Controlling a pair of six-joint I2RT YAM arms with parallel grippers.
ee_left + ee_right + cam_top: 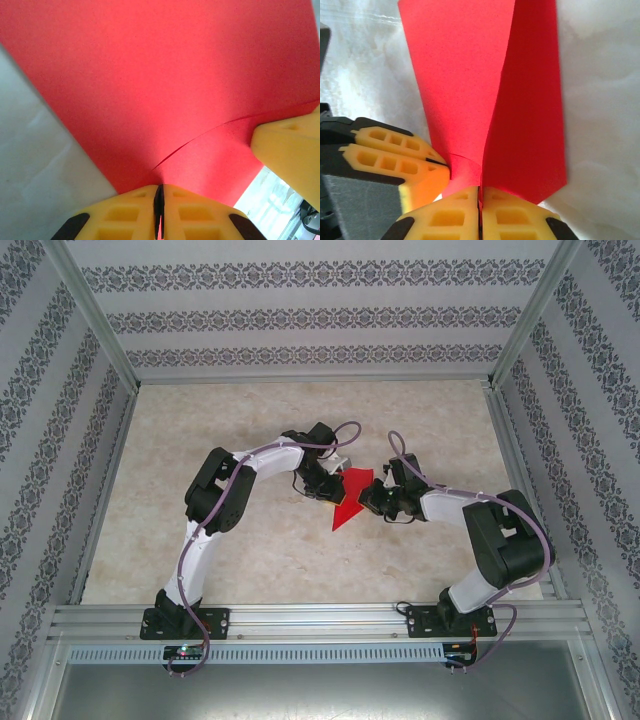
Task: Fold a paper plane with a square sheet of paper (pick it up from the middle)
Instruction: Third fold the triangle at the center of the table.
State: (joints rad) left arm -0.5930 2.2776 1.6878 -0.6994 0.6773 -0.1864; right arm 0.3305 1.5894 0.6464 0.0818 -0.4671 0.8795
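The left end effector (323, 489) is at the creased red sheet of paper (350, 502) on the left, jaws slightly open, while the right end effector (373, 502) is gripping it from the right. The sheet is sitting between them at mid-worktop (250, 565), its tip pointing near.
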